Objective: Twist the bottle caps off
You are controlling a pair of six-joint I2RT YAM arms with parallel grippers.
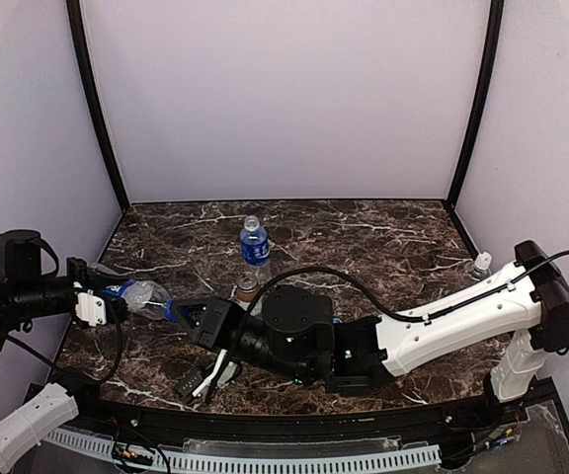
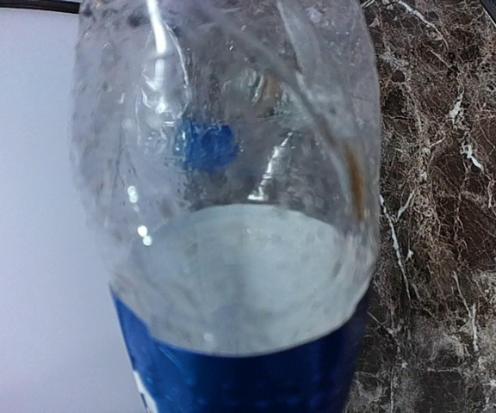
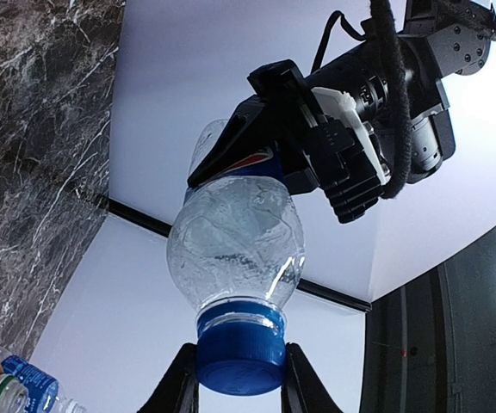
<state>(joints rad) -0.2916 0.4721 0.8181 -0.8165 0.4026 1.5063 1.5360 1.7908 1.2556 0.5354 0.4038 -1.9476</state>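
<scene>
A clear bottle [image 1: 138, 292] with a blue label [image 2: 248, 379] hangs on its side above the table's left part. My left gripper [image 1: 115, 295] is shut on its labelled body, seen from the far side as black fingers [image 3: 269, 146]. In the left wrist view the bottle [image 2: 231, 172] hides these fingers. Its blue cap [image 3: 239, 361] sits between the fingers [image 3: 177, 385] of my right gripper [image 1: 188, 316], which is shut on it. A second blue-labelled bottle [image 1: 255, 245] stands upright mid-table. A short brown bottle [image 1: 248, 289] stands just in front of it, and a plain clear bottle [image 1: 478, 265] at the right wall.
My right arm [image 1: 443, 321] reaches across the front of the marble table [image 1: 364, 237] from the right. Pale walls with black corner posts [image 1: 97, 109] close the table in on three sides.
</scene>
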